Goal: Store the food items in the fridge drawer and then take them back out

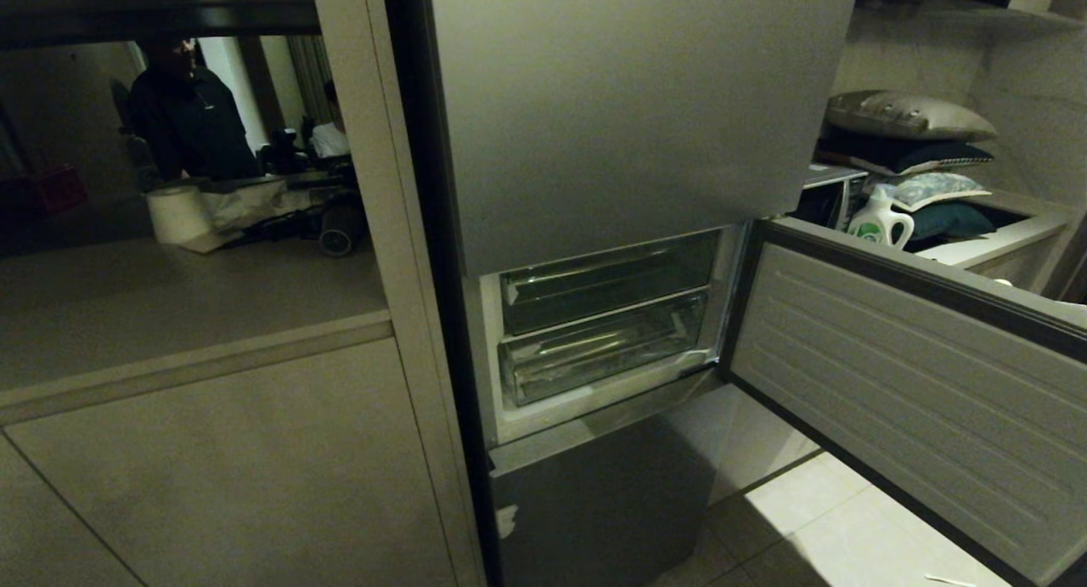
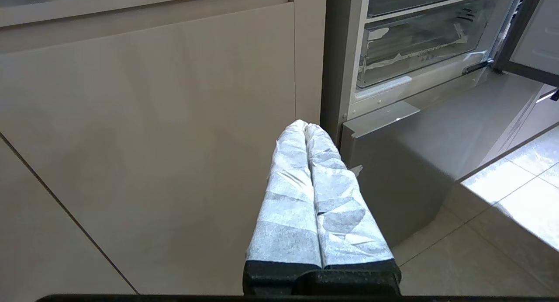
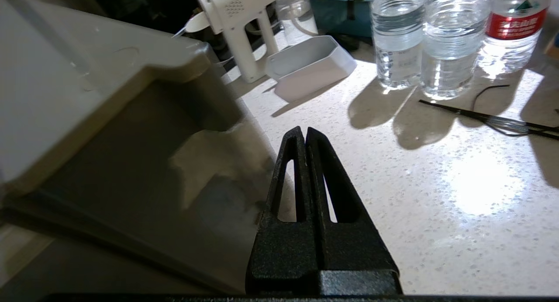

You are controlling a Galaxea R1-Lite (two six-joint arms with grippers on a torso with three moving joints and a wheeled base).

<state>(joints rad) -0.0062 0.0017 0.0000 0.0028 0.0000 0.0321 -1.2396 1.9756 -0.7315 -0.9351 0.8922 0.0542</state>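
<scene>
The fridge's middle compartment stands open with two clear drawers pushed in. The lower one is the fridge drawer, also seen in the left wrist view. Nothing shows inside it. The food items are out of view. My left gripper, its fingers wrapped in white paper, is shut and empty, low in front of the beige cabinet beside the fridge. My right gripper is shut and empty above a white speckled countertop. Neither gripper shows in the head view.
The compartment door swings out to the right over the tiled floor. On the countertop near my right gripper stand water bottles, a white spray gun, a white tub, a black cable and a teal box. A person stands beyond the left counter.
</scene>
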